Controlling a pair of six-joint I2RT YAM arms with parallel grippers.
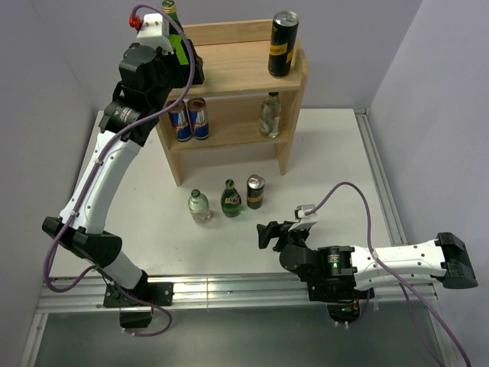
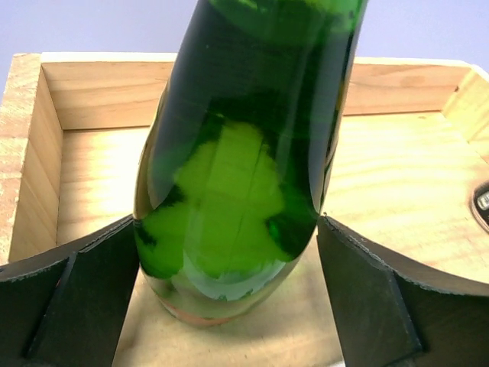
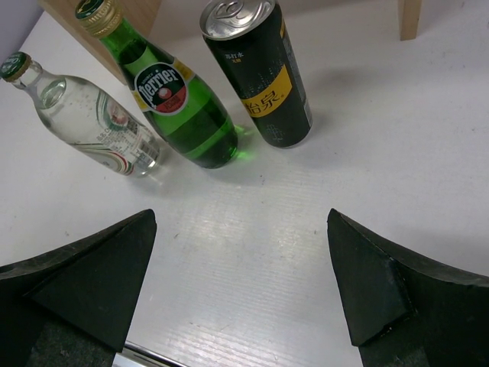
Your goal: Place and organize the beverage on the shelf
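Observation:
The light wood shelf (image 1: 237, 65) stands at the back of the table. My left gripper (image 1: 191, 67) is over the left of its top board, open around a green bottle (image 2: 237, 153), whose cap shows in the top view (image 1: 170, 9). The bottle leans slightly, with its base on the board (image 2: 397, 183). A clear bottle (image 3: 92, 122), a green Perrier bottle (image 3: 183, 107) and a black-and-yellow can (image 3: 263, 76) stand on the table before the shelf. My right gripper (image 3: 241, 229) is open and empty, low over the table just short of them.
A black can (image 1: 282, 44) stands on the top board's right side. Two blue-and-red cans (image 1: 189, 119) and a clear bottle (image 1: 269, 115) stand on the lower tier. Grey walls close in both sides. An aluminium rail (image 1: 229, 289) runs along the near edge.

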